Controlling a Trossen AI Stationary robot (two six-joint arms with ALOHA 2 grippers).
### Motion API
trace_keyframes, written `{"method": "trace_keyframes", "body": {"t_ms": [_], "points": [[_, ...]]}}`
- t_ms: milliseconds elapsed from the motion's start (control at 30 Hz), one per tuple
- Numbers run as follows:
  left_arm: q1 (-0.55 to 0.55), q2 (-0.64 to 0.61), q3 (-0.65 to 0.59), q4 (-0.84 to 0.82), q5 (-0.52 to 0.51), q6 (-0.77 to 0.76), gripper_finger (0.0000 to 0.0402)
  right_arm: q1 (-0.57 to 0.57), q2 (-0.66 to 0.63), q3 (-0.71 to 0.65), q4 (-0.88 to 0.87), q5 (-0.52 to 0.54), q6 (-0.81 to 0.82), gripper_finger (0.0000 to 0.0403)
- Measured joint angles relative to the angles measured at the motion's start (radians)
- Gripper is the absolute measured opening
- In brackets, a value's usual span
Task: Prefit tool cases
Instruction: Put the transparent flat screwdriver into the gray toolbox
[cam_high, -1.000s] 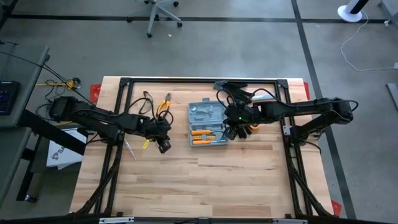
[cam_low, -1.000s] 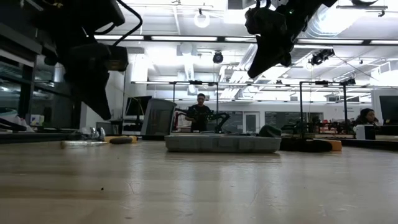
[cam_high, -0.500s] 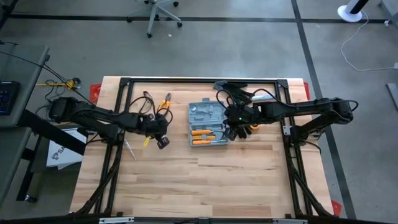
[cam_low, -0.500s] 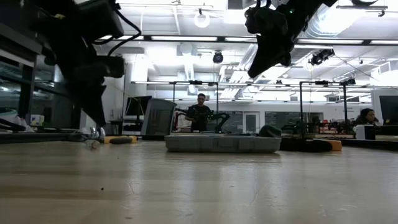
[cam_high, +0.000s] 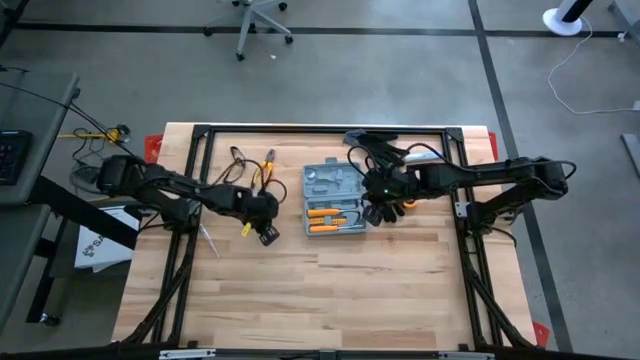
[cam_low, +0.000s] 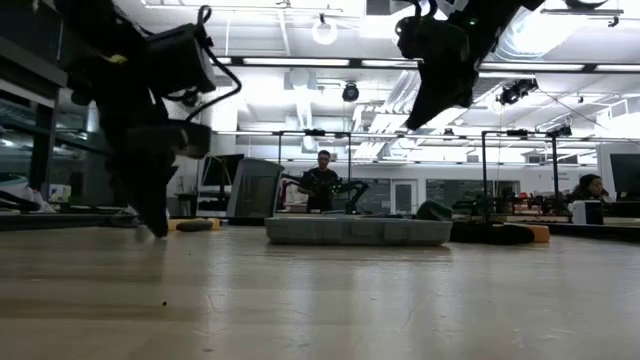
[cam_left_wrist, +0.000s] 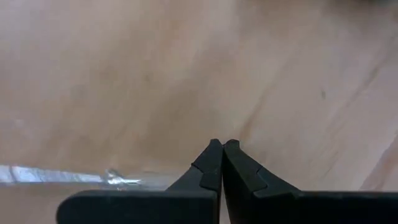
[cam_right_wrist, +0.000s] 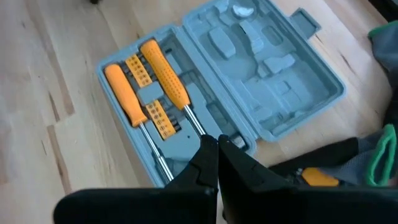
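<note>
The grey-blue tool case (cam_high: 335, 198) lies open and flat on the wooden table, with orange-handled screwdrivers (cam_right_wrist: 158, 78) in its near half. My right gripper (cam_right_wrist: 217, 144) hangs shut above the case's right edge, well clear of it (cam_low: 425, 105). My left gripper (cam_high: 267, 237) stands shut to the left of the case, pointing steeply down, its tips (cam_left_wrist: 221, 148) just over bare wood. A loose screwdriver (cam_high: 209, 240) lies on the table to its left, and its silver shaft (cam_left_wrist: 62, 176) is apart from the fingers.
Orange-handled pliers (cam_high: 266, 166) and dark cables (cam_high: 238, 160) lie behind the left gripper. Black-and-grey gloves (cam_high: 385, 150) sit at the far right of the case. The near half of the table (cam_high: 320, 300) is bare wood. A black frame borders the table.
My left gripper has sunk toward the table, staying shut, and now stands close over the wood left of the case. The right gripper and the case have kept still.
</note>
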Motion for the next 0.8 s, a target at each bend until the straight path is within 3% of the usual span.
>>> {"method": "trace_keyframes", "body": {"t_ms": [500,800], "points": [[-0.142,-0.062,0.0,-0.045,0.008,-0.15,0.0,-0.002,0.0,0.0,-0.021,0.013,0.001,0.0],[-0.219,-0.244,0.0,-0.275,-0.16,-0.428,0.0001,-0.002,0.0,0.0,-0.022,0.025,0.001,0.0]]}}
